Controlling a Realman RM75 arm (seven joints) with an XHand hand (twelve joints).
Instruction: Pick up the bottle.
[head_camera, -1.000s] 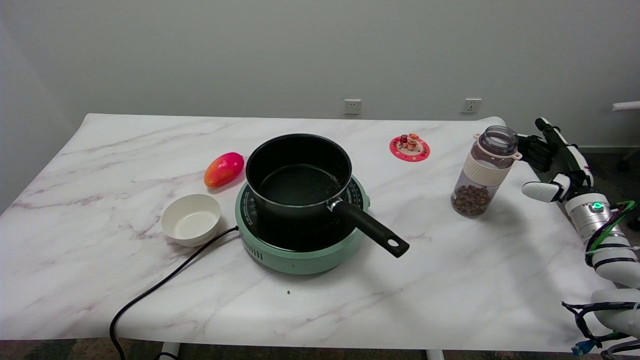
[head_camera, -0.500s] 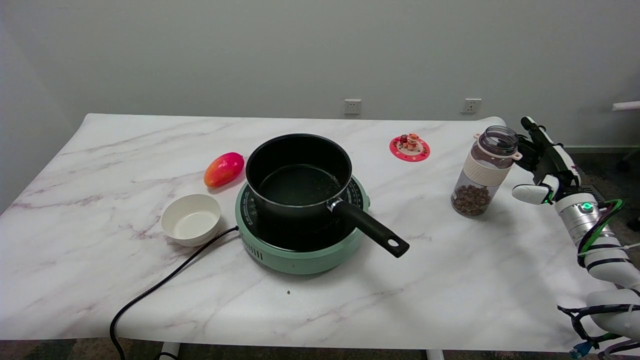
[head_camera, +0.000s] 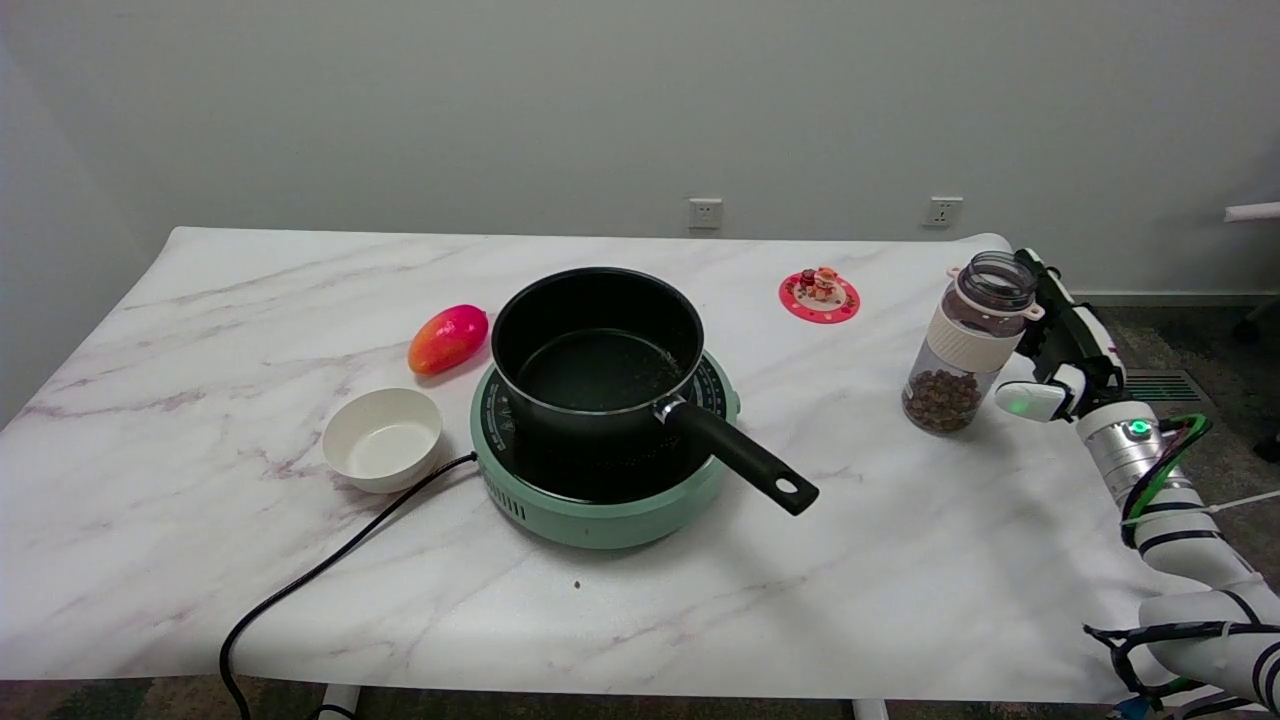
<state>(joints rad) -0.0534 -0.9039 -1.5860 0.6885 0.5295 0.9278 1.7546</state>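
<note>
One bottle (head_camera: 968, 345) at the frame's right could tip if we nudge it with our spread, empty hand (head_camera: 1058, 345).

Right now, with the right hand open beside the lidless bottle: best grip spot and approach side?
Wrap the white sleeve band around the bottle, coming from its right, where the right hand already sits. The bottle stands upright, open-mouthed and part-filled with brown pieces, so a level side grasp likely keeps it from spilling; the narrower neck offers less hold.
</note>
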